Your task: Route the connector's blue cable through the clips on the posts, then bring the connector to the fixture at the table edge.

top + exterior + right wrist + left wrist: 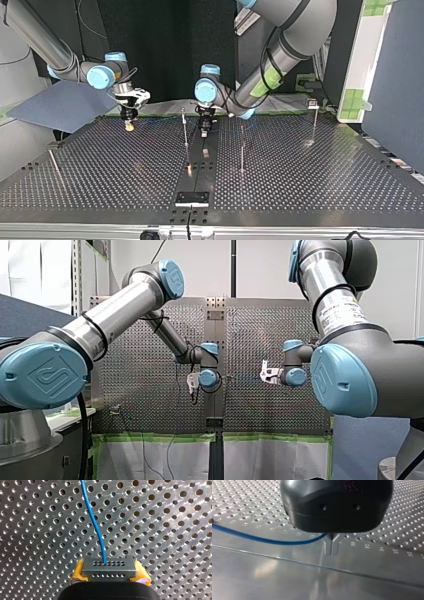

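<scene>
1. My right gripper (pixel 109 573) was clamped on the connector (pixel 109 565), a grey block with two rows of small holes. Its yellow pads (pixel 77 570) pressed against the block's two ends.
2. The blue cable (pixel 93 517) left the upper row of holes and ran away ahead of the gripper, over the perforated table (pixel 37 542).
3. In the top view this gripper hung at the view's left, near the table's far edge, pointing down, tip low over the surface. Contact with the table could not be made out.
4. My left gripper (pixel 332 547) had a black housing and metal fingers (pixel 328 548) drawn together. The cable came in from one side and ended in the notch where the fingers met, so it was pinched there.
5. Under that gripper lay a smooth strip (pixel 287 580) between the perforated panels. In the top view the gripper stood over the strip's far end.
6. Four posts were noted in the top view:
   - one (pixel 185 135) just beside the strip on the view's left
   - one (pixel 242 152) on the strip's other side
   - one (pixel 314 122) further right, with a small clip at its top
   - one (pixel 54 164) near the view's left edge
7. The fixture (pixel 192 198), a dark plate, sat on the strip at the table's near edge. It was well apart from both grippers and the connector.
</scene>
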